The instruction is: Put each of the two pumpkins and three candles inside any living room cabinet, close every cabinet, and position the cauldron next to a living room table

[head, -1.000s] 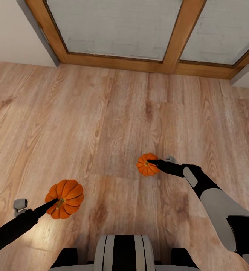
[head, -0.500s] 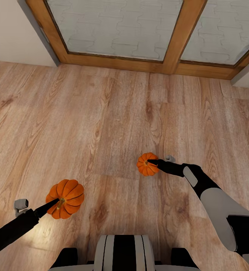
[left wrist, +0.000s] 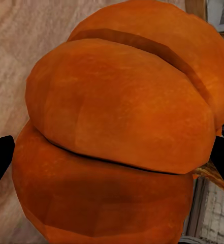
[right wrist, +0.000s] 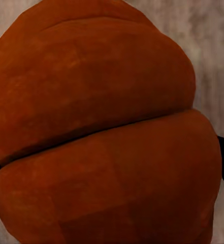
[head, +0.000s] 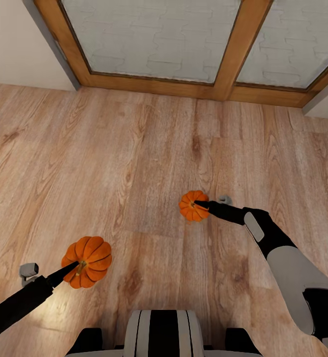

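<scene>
Two pumpkins held, one per gripper, above wood floor (head: 149, 148). L arm stretched fwd, low, near floor's near-left corner; left gripper (head: 77, 266) clamped on larger-looking pumpkin (head: 87, 255) at stem. R arm bent at elbow, forearm angled inward; right gripper (head: 199, 204) pinching second pumpkin (head: 192, 205) mid-floor. Wood-framed glass panels (head: 223, 49) along far edge. No legible writing.

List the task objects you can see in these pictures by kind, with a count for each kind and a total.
Pumpkins: 2, one at the left gripper (pumpkin), one at the right gripper (pumpkin)
Candles: 0
Cauldrons: 0
Total: 2
</scene>
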`<state>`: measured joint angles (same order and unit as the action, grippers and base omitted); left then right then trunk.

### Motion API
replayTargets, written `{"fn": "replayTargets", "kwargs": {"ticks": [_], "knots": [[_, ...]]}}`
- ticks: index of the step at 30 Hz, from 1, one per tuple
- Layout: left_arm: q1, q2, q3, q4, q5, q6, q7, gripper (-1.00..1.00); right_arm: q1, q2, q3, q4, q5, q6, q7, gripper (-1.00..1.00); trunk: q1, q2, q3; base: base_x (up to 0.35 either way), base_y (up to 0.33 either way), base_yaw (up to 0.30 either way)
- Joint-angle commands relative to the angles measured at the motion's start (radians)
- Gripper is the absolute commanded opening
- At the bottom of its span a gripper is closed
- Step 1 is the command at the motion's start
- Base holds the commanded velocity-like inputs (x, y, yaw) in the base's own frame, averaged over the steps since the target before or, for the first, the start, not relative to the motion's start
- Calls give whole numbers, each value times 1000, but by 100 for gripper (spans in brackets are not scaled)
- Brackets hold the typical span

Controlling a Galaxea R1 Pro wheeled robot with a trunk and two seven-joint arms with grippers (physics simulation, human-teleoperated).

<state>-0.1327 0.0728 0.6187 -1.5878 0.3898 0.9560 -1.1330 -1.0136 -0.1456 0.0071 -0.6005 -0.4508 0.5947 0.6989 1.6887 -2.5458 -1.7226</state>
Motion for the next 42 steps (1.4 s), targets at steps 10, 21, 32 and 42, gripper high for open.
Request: {"fn": "replayTargets", "kwargs": {"ticks": [10, 21, 32, 42], "knots": [[1, -85, -22, -1, 2, -7, -2, -100, 253, -184, -14, -593, 0, 209, 118, -100, -5, 2, 38, 0, 0, 0], [1, -129, -216, -1, -10, -37, 14, -100, 607, -266, -239, -999, 1, 229, 142, -100, -10, 5, 81, 0, 0, 0], [9, -132, -247, 37, -11, -85, 85, -100, 638, -269, -324, -1016, 7, 180, 186, -100, -14, 7, 124, 0, 0, -38], [-5, -167, -385, 127, 0, -128, 315, -100, 624, -244, -285, -1016, 9, 179, 8, -100, -19, 10, 164, 0, 0, -260]]}}
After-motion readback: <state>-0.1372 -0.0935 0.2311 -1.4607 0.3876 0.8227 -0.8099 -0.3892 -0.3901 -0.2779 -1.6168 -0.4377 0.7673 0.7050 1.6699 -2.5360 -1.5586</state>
